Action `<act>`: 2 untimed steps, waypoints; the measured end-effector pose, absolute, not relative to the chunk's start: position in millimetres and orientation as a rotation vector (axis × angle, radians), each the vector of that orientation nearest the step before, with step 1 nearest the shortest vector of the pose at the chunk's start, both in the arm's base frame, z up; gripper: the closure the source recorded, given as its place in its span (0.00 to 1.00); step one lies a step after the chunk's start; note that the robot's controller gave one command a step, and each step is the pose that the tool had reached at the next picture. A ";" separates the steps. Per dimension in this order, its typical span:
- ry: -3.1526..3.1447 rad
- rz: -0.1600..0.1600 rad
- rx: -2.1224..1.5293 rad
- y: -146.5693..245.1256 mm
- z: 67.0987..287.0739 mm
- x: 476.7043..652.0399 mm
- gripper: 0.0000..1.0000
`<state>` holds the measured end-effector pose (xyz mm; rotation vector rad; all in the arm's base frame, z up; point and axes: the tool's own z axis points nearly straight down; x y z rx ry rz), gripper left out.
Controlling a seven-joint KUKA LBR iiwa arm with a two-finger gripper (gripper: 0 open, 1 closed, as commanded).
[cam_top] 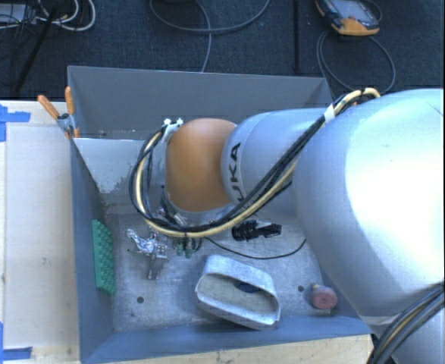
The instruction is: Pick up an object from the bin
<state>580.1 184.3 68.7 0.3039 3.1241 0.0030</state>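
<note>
Orange-capped wrist [195, 165] hangs over the grey metal bin's [207, 97] middle — jaws apart or together, I cannot tell — with a grey-white fabric slipper [237, 294] near the front edge.

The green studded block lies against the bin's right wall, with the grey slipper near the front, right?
No. The camera view shows the green studded block against the bin's left wall, not its right. The grey slipper does lie near the front.
</note>
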 end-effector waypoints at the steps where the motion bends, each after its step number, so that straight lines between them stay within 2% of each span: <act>1: 3.085 0.001 0.586 194.7 100.3 583.7 0.00; 2: 3.046 -0.003 0.780 188.6 99.1 577.6 0.00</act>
